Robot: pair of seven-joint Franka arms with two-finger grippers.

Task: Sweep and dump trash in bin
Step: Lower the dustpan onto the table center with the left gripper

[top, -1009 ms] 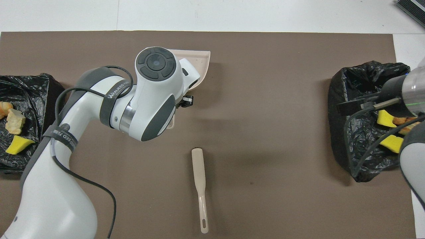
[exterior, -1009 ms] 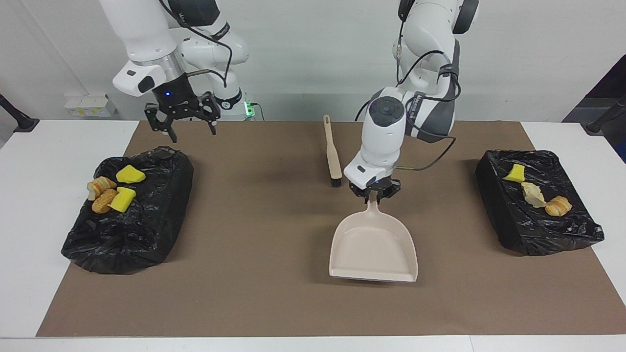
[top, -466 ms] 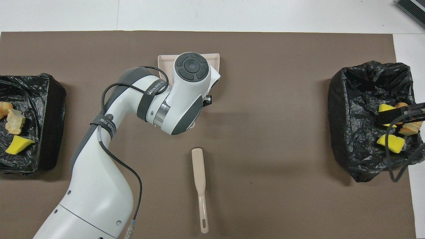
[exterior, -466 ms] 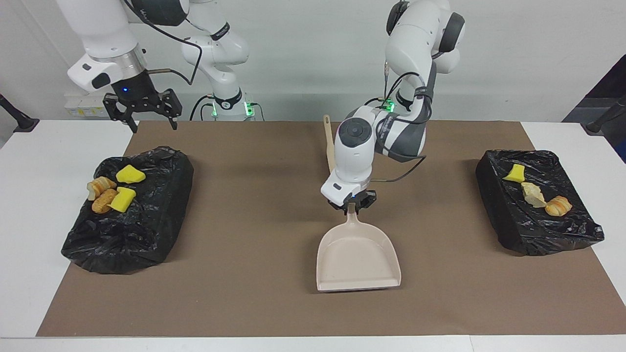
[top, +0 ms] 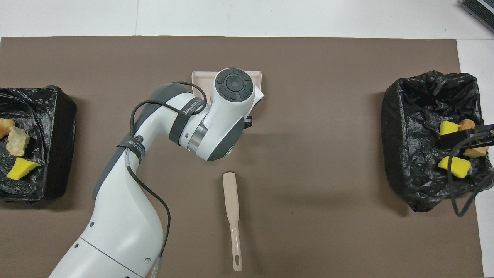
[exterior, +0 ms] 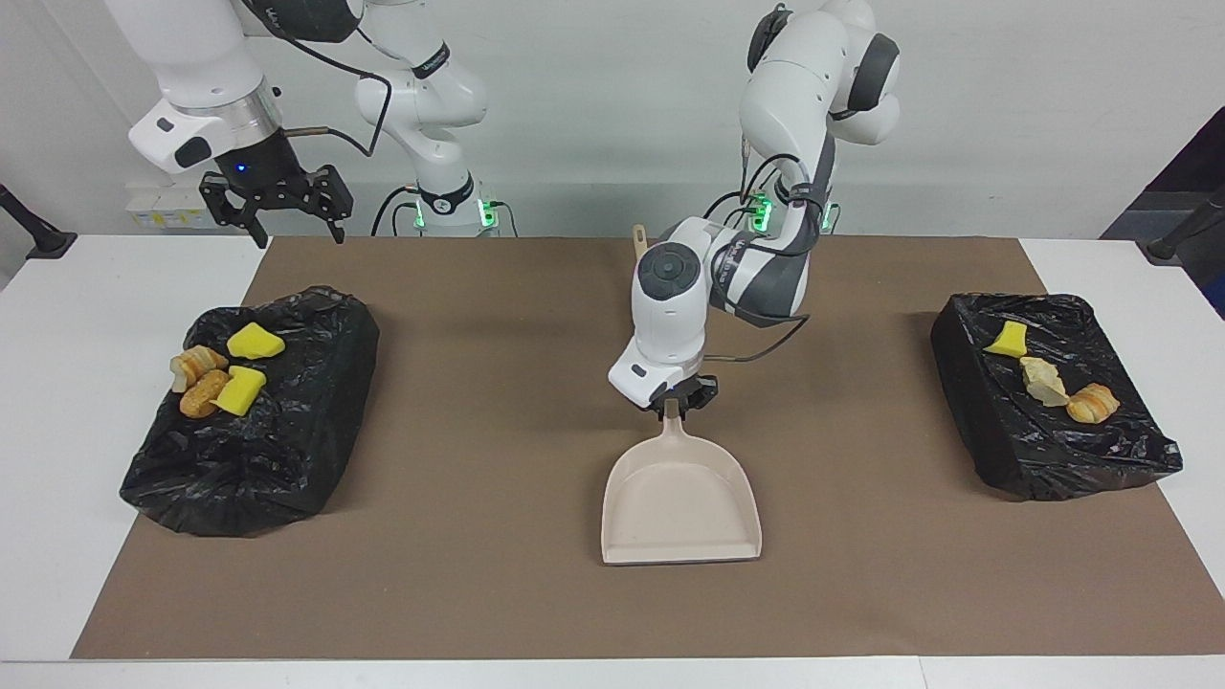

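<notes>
The trash lies in two black-bagged bins. The bin [exterior: 268,450] at the right arm's end holds two yellow sponge chunks [exterior: 254,341] and two pastries [exterior: 201,375]. The bin [exterior: 1014,431] at the left arm's end holds a yellow chunk [exterior: 1007,338], a pale piece [exterior: 1043,381] and a pastry [exterior: 1093,403]. My left gripper [exterior: 677,402] is opening around the handle of the beige dustpan [exterior: 681,507], which lies flat and empty on the mat. My right gripper [exterior: 274,212] hangs open and empty, high above its bin.
The beige brush [top: 231,204] lies on the brown mat [exterior: 478,431], nearer to the robots than the dustpan [top: 198,78]; in the facing view only its handle tip [exterior: 638,233] shows past the left arm. White table [exterior: 86,316] borders the mat.
The left arm has carried and lowered the dustpan some way toward the right arm's end of the table. The right gripper has swung outward over its bin, then held still.
</notes>
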